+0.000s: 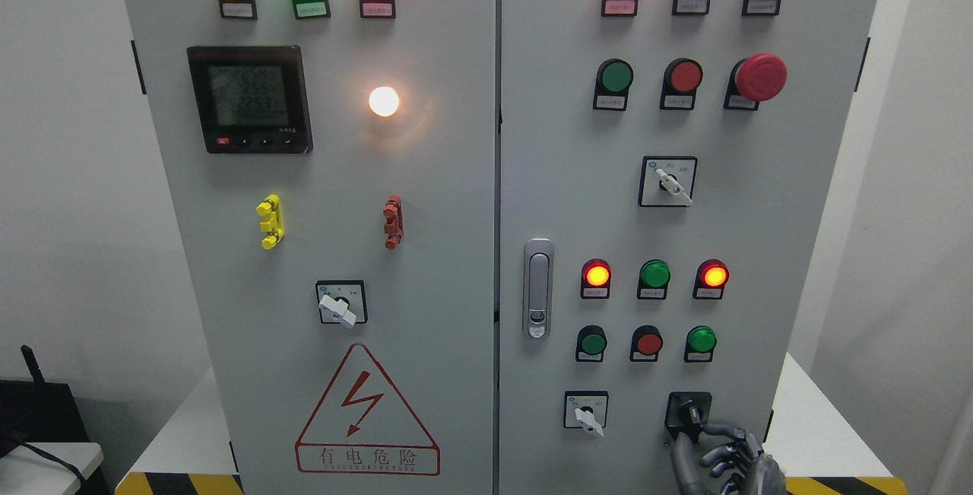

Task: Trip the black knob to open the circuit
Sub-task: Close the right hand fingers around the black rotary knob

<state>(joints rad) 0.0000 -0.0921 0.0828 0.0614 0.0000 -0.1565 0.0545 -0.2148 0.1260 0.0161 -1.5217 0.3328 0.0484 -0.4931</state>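
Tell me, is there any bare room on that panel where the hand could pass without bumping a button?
Bare metal lies between the door handle and the upper selector switch, and beside the warning triangle. It is crowded at lower right: the right hand sits at the black knob, close under the button rows.

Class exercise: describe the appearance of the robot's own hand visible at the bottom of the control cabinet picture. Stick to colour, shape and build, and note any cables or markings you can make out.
Only the right hand shows, at the lower right. It is dark grey to black with a metallic sheen, built like a human hand with slender, jointed, segmented fingers. No cables, markings or coverings can be made out. The left hand is out of view.
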